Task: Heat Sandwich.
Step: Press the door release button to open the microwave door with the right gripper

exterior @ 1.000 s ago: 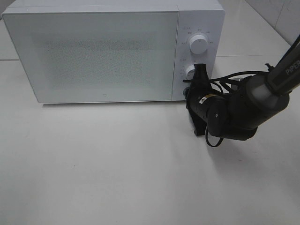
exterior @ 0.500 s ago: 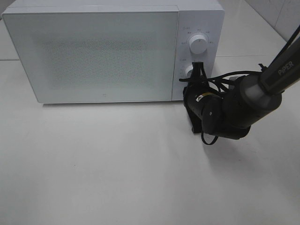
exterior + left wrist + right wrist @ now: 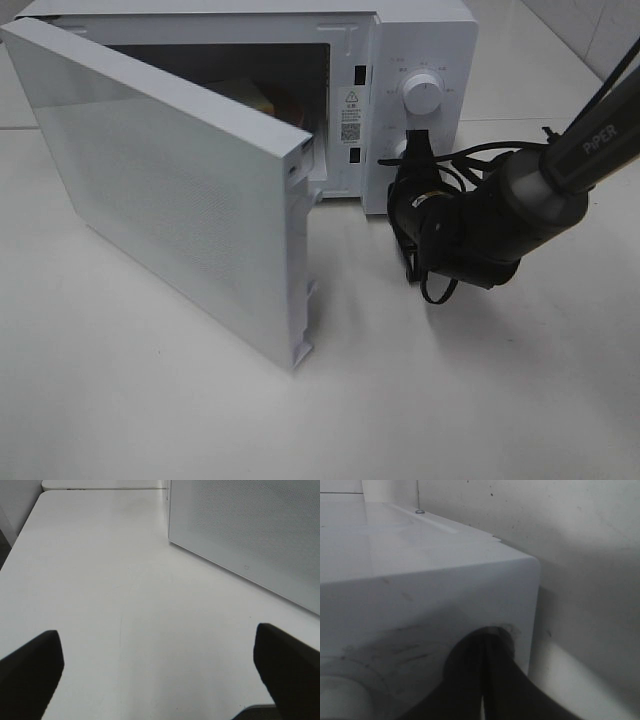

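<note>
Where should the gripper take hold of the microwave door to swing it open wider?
Take the door by its free vertical edge, the side away from the hinges. Its front is flat with no handle, but it stands ajar, so that edge is exposed with a gap between it and the microwave body. Probably best to come from the front and straddle the panel's thickness.

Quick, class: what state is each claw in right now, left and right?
Left claw: open, holding nothing.
Right claw: closed, holding nothing, tips against the microwave front panel.
</note>
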Available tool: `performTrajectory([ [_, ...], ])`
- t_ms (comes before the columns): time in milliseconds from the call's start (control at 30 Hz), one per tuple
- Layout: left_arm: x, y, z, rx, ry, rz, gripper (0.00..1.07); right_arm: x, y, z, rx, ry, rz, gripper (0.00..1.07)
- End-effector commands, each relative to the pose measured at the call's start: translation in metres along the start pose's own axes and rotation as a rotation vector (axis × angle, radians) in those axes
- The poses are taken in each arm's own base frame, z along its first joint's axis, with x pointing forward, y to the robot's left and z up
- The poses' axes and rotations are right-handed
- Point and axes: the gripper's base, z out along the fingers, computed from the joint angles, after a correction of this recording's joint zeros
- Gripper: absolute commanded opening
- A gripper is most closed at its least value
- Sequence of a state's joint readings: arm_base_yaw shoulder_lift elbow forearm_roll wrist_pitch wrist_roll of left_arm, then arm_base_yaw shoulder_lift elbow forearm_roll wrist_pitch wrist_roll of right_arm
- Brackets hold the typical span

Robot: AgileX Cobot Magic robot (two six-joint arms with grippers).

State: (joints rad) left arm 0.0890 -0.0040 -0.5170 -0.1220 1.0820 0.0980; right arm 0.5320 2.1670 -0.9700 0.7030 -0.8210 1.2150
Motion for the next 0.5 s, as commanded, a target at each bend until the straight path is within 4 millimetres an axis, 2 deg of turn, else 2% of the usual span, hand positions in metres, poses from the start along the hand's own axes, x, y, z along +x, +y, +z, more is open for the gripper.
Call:
performTrajectory([
  [33,0.001,-0.001,-0.003,0.011,-0.028,-0.005,0.98,-0.006,0.078,0.004,-0.481,-0.046,-0.035,0.00],
  [333,0.001,-0.001,-0.003,0.011,-0.028,-0.005,0.98,-0.003,0.074,0.006,-0.422,-0.021,-0.041,0.00],
  [500,0.001,-0.001,-0.003,0.011,-0.028,-0.004,0.98,-0.003,0.063,0.004,-0.328,0.009,-0.044,0.00],
])
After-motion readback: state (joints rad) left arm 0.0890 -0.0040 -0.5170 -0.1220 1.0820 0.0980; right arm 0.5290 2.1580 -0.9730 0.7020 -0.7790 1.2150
